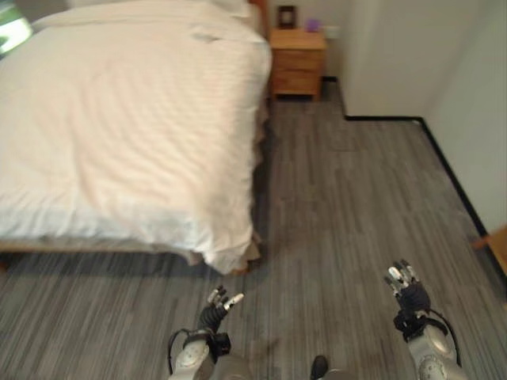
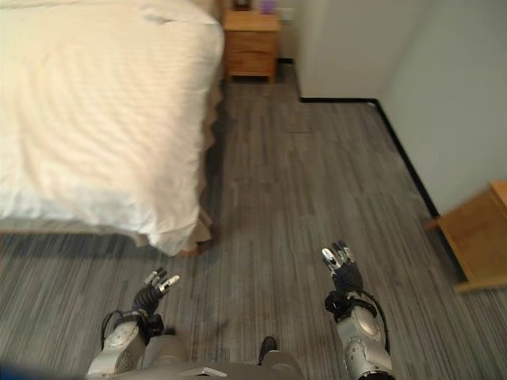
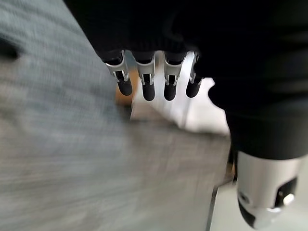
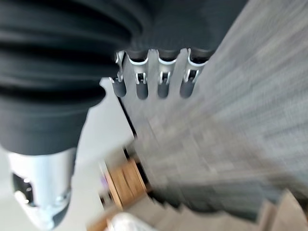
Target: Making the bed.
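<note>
So, bed (image 1: pixel 119 119) sits at upper left of the head views, covered w/ a white duvet (image 1: pixel 135 158) that lies mostly smooth across the top and hangs over the foot edge & the near corner. Corner of the duvet (image 1: pixel 226 253) droops low, close to the floor, w/ a bit of wooden bed frame showing under it. Pillow area at the far end is partly cut off, can't tell how it lies.

Left hand (image 1: pixel 219 305) is low in the head views, over the grey striped floor (image 1: pixel 341 206), just short of the bed's near corner, not touching bed or duvet. Fingers (image 3: pixel 144 84) look straight-ish & relaxed in its wrist view, side by side, holding nothing; thumb (image 3: pixel 264 197) apart from them.

Right hand (image 1: pixel 405 289) is well apart from the bed, out over the floor to the robot's right. Fingers (image 4: pixel 163 84) extended in a row, nothing in them, thumb (image 4: pixel 41 192) off to one side.

Beyond the bed, by its far corner, stands a wooden nightstand (image 1: pixel 297 59) w/ drawers against the wall; a dark frame-like item (image 1: pixel 286 16) & a small purple thing (image 1: pixel 312 25) on top, too small to tell what. White wall (image 1: pixel 396 55) juts out into a corner w/ black skirting along the floor. At the right edge of the right eye view, part of another wooden piece of furniture (image 2: pixel 479 237).
</note>
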Available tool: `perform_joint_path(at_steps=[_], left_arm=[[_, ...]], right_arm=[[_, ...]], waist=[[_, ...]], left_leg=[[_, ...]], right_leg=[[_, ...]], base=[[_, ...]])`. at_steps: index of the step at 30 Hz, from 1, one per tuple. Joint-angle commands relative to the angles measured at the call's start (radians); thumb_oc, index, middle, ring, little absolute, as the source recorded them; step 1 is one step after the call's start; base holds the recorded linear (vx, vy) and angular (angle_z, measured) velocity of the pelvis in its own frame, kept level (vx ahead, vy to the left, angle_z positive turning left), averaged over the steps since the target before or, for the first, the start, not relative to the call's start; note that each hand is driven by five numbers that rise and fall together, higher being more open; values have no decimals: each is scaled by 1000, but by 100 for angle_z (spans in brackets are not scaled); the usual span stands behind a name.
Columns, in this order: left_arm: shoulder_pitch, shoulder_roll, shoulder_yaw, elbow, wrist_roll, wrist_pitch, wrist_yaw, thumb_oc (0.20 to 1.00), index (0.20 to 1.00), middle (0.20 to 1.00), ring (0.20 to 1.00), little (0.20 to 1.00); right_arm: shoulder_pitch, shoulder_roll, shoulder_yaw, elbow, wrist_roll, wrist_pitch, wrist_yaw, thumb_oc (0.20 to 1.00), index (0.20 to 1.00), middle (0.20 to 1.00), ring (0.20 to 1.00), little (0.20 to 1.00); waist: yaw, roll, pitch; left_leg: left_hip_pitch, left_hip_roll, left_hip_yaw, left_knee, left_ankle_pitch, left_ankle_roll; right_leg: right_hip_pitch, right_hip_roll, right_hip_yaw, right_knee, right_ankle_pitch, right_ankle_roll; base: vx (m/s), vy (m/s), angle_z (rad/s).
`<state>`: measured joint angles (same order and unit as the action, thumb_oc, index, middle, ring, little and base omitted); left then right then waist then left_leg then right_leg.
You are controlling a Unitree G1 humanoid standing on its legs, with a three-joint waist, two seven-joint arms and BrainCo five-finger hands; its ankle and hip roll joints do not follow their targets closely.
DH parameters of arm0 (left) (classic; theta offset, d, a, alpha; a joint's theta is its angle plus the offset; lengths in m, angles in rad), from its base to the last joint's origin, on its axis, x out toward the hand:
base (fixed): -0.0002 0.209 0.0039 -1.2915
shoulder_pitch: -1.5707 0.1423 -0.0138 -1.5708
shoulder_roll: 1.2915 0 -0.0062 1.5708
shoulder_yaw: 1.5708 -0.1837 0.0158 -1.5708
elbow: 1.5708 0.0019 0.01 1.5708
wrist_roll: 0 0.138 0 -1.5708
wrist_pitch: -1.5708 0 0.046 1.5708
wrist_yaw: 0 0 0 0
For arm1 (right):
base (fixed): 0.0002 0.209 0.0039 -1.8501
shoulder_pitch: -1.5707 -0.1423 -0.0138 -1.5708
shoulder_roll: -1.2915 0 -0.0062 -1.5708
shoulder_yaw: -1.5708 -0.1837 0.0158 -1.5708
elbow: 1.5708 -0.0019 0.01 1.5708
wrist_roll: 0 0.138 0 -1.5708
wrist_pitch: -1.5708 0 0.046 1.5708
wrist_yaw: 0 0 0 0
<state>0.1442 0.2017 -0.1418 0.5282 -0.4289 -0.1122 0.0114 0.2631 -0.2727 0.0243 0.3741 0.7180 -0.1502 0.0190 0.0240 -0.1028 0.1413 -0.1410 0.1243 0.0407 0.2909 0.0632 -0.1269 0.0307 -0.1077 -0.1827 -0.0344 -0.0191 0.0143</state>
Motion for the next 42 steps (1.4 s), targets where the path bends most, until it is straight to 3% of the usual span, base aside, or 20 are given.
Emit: perform_joint_path(at_steps=[1,2,3,8,10,17,31,37,38,39,40,41,42], left_arm=[[-25,59,-1,-73,11,-37,-30,1000,1000,1000,1000,1000],[-24,51,-19,-68,25,-33,-28,1000,1000,1000,1000,1000],[-22,47,-24,-71,30,-30,-24,1000,1000,1000,1000,1000],[-35,51,-50,-86,40,-34,-12,1000,1000,1000,1000,1000],[-52,53,-69,-83,54,-33,-12,1000,1000,1000,1000,1000],[-49,51,-52,-59,61,-30,3,1000,1000,1000,1000,1000],[-93,50,-89,-50,40,-27,4,1000,1000,1000,1000,1000],[-99,57,-105,-45,51,-26,-2,1000,1000,1000,1000,1000],[-181,146,-57,-61,95,-38,22,1000,1000,1000,1000,1000],[-180,147,-57,-61,95,-38,22,1000,1000,1000,1000,1000],[-151,148,-20,-72,75,-33,32,1000,1000,1000,1000,1000],[-137,144,-1,-84,70,-33,39,1000,1000,1000,1000,1000],[-124,129,19,-78,60,-36,47,1000,1000,1000,1000,1000]], right_arm=[[-79,-2,13,-35,-5,-8,38,1000,1000,1000,1000,1000],[-81,29,13,-28,25,-10,26,1000,1000,1000,1000,1000],[-82,48,19,-29,44,-11,25,1000,1000,1000,1000,1000],[-70,45,69,-48,-34,5,31,1000,1000,1000,1000,1000],[-71,42,78,-50,-83,4,16,1000,1000,1000,1000,1000],[-59,90,81,-53,-7,5,21,1000,1000,1000,1000,1000],[-88,87,93,-23,54,0,23,1000,1000,1000,1000,1000],[-72,87,95,-44,59,-6,29,1000,1000,1000,1000,1000],[-57,92,-15,-57,32,-21,-19,1000,1000,1000,1000,1000],[-57,93,-15,-57,32,-21,-19,1000,1000,1000,1000,1000],[-68,73,-6,-70,-27,-25,-45,1000,1000,1000,1000,1000],[-83,79,-4,-64,-9,-29,-47,1000,1000,1000,1000,1000],[-93,81,-2,-55,-16,-31,-43,1000,1000,1000,1000,1000]], waist=[[18,21,-10],[6,32,-29],[3,37,-36],[1,50,-42],[-5,55,-40],[3,67,-58],[0,47,-82],[-11,45,-79],[-90,82,27],[-90,81,25],[-72,82,19],[-59,81,14],[-30,59,-8]], left_leg=[[33,-79,17,-123,-27,85],[74,-122,37,-197,-42,103],[89,-136,62,-240,-40,110],[137,-154,75,-356,-2,116],[140,-153,77,-349,2,117],[175,-153,79,-331,-14,119],[212,-144,87,-331,-33,122],[206,-148,55,-344,-29,123],[233,-48,92,-366,-76,94],[230,-49,92,-366,-74,94],[205,-70,102,-354,-71,117],[193,-81,112,-344,-72,125],[181,-109,121,-341,-73,123]], right_leg=[[-8,-1,60,-27,58,89],[-16,21,52,-44,76,97],[-24,33,48,-42,84,102],[-32,66,37,-28,80,101],[-32,63,25,-8,74,99],[13,48,-8,7,54,89],[49,59,-8,-9,50,86],[39,59,14,-14,56,85],[-214,-69,129,262,117,174],[-217,-70,129,261,119,173],[-184,-38,60,303,65,143],[-163,-15,31,322,28,132],[-101,-4,0,198,17,112]], base=[[-8,-86,1],[-22,-61,-7],[-32,-74,3],[-44,-28,-8],[-74,16,11],[-20,10,12],[15,-5,-2],[20,8,1],[10,4,10],[-135,136,23],[-183,198,26],[-236,228,-1],[-104,91,-40]])
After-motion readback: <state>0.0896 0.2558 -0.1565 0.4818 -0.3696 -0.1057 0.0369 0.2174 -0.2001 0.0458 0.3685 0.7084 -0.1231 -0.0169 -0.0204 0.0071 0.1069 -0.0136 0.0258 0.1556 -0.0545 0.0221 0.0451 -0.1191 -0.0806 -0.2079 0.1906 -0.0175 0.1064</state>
